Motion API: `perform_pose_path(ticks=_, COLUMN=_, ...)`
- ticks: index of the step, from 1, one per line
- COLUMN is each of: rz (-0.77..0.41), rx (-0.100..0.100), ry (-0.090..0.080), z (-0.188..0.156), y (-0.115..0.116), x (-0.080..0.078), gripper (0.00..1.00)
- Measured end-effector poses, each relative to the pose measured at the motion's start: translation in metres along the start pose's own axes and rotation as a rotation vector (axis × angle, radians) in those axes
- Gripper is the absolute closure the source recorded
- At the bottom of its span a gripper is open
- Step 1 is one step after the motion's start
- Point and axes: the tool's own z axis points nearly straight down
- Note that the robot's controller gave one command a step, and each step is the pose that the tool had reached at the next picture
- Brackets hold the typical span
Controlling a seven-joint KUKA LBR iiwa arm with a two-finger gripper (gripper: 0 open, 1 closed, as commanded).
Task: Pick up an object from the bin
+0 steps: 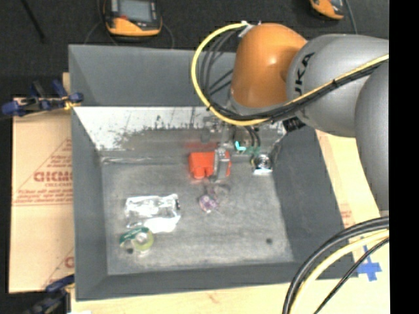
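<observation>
Orange-red block point(200, 164): it lies on the floor of the bin point(131, 77), toward the back wall and about mid-width. It is the item nearest my pincer point(222, 165), which stands low just at the block's right side. I cannot confirm contact between the two. I cannot tell whether my pincer is open or closed, because my wrist and its cabling hang over that spot. Nothing is visibly gripped. A small clear-and-purple piece point(209, 203) lies just in front of the block, apart from it. A crumpled clear packet point(154, 208) and a green-and-yellow roll point(138, 239) lie together, well apart to the front left. In my judgement the step in hand is the approach and seating at the block, and the pick itself is not yet made. The next move calls for the block to sit squarely within my pincer rather than beside it, then a firm close and a straight lift. That lift must clear the back wall and leave the clear-and-purple piece undisturbed. The main risk I note is pushing the block aside instead of capturing it.
</observation>
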Motion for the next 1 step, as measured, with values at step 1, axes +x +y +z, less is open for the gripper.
perform_pose_path(ticks=1, rz=-0.151, rx=0.0, ry=-0.006, z=0.1073, y=-0.0408, x=0.0424, gripper=0.0)
